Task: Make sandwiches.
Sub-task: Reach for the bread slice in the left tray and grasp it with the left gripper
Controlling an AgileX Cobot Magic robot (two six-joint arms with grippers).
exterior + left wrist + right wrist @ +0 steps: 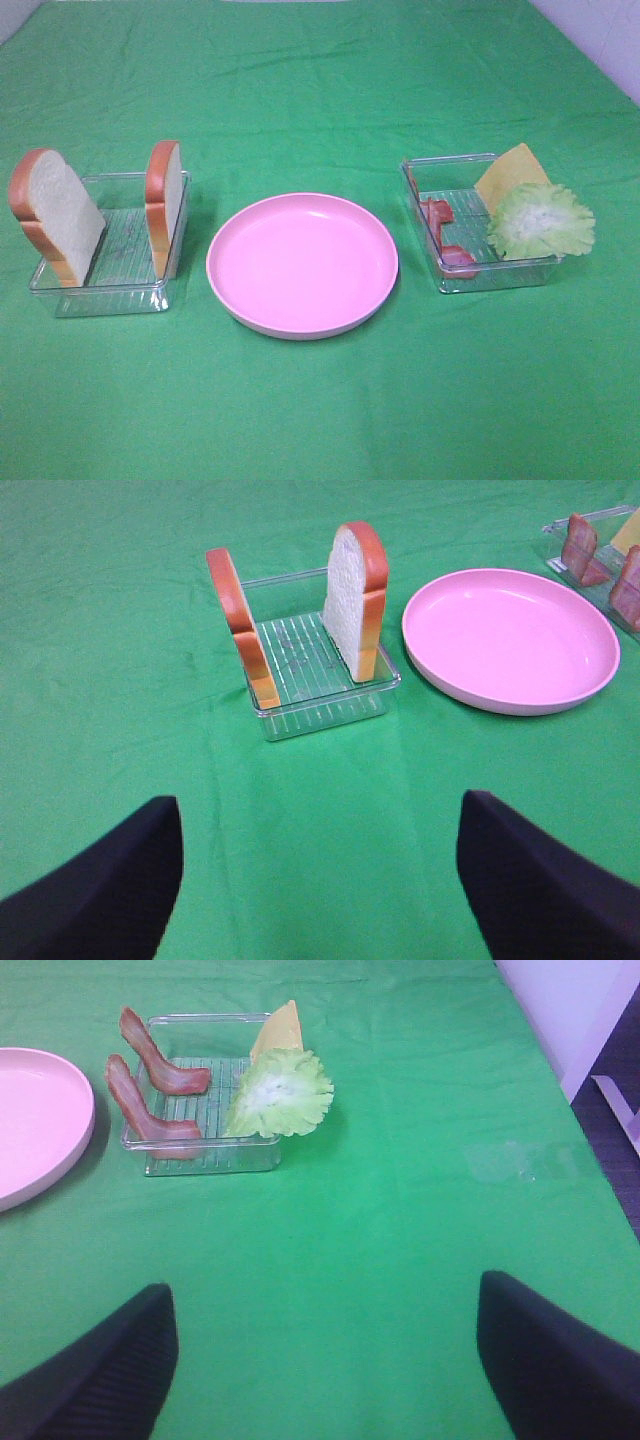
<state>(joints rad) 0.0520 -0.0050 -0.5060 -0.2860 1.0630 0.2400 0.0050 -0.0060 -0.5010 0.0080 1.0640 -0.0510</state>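
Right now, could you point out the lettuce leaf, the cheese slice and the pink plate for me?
lettuce leaf (540,220), exterior high view, on its pale middle.
cheese slice (512,172), exterior high view, on its flat yellow face.
pink plate (302,262), exterior high view, on its bare middle.

Two bread slices (60,215) stand upright (lettuce (540,220), cheese (512,172), bacon (437,212) apart).

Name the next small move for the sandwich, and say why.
Probably bring the open left pincer down to the bread slice nearest the pink plate: the plate is bare, that slice stands upright in its tray, and the pincer holds nothing.
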